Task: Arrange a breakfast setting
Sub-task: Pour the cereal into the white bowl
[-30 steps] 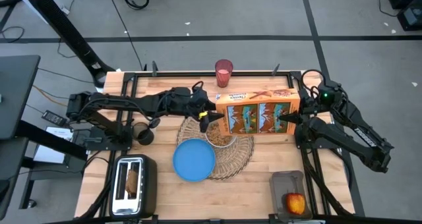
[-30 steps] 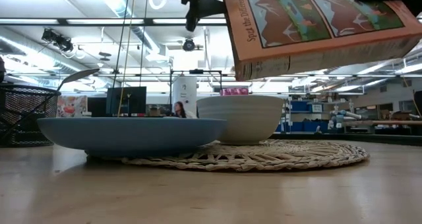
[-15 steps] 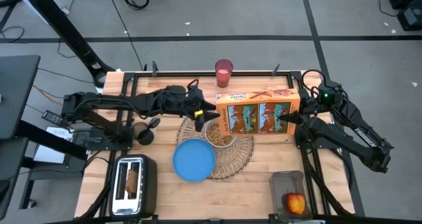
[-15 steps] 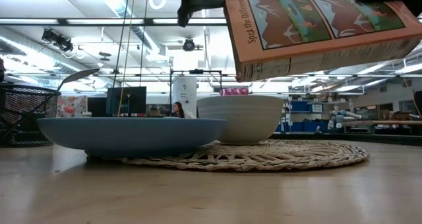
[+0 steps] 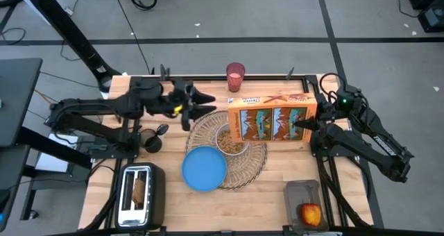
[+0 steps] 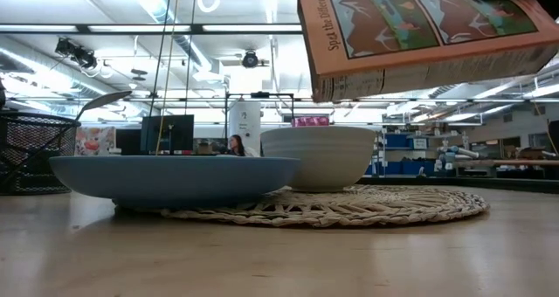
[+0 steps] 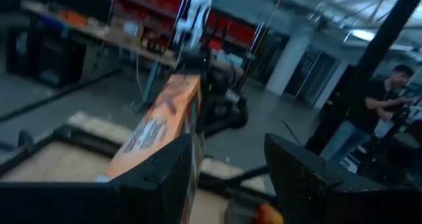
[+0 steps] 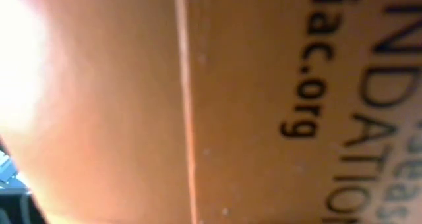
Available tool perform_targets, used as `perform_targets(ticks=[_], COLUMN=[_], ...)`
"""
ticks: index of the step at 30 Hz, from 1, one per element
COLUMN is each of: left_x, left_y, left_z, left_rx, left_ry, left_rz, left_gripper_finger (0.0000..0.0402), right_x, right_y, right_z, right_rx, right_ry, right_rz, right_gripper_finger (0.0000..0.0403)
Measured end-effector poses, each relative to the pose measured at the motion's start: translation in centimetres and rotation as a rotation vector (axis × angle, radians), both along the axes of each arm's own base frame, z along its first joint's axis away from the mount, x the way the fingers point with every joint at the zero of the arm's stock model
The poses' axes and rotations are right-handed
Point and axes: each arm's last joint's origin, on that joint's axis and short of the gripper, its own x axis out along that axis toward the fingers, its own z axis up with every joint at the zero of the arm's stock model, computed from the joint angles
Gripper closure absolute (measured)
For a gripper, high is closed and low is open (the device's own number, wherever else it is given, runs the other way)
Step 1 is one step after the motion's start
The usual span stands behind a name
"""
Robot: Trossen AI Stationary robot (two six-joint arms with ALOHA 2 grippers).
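Above the round woven placemat [image 5: 230, 150], the orange cereal box [image 5: 272, 116] hung tilted in the air, its printed cardboard face turned up toward the overhead camera. The right gripper [image 5: 308, 123] was closed on the box at its right end; in the right wrist view the flat orange cardboard with dark lettering filled the frame. From table height, the box [image 6: 419, 35] showed as a slab slanting down toward the white bowl [image 6: 319, 156].

The bowl [image 5: 229, 141] stood upright on the wicker placemat [image 6: 332, 206], below the box's left end, and held brown cereal. It was smooth, with a rounded wall. The placemat was a flat disc of pale, coarse, openwork weave. The small blue plate [image 5: 204, 169] was a smooth shallow disc resting partly on the placemat's near-left edge, just beside the bowl.

The left gripper [image 5: 201, 103] hovered over the far-left part of the wooden surface [image 5: 270, 187], apart from the box, with its two dark fingers spread and nothing between them. In the left wrist view, the left one of those fingers partly hid the box.

The pink cup [image 5: 235, 77] stood upright at the far edge of the surface. A silver toaster [image 5: 141, 193] sat at the near-left corner with a toast slice [image 5: 139, 191] in its slot. The red-yellow apple [image 5: 311, 213] lay in a clear container [image 5: 303, 191] at the near right.
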Motion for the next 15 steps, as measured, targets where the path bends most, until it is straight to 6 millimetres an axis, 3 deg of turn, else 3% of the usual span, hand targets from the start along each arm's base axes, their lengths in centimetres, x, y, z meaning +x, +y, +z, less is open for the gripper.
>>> perform_targets(ticks=[15], left_x=[-2.9], left_y=[0.0], left_z=[4.5], left_rx=[0.119], left_ry=[-0.331], left_rz=[0.087], left_gripper_finger=[0.0205], right_x=[0.1], right_y=[-0.1], right_z=[2.4], right_rx=[-0.028], right_ry=[-0.191], right_rz=[-0.005], right_gripper_finger=[0.0159])
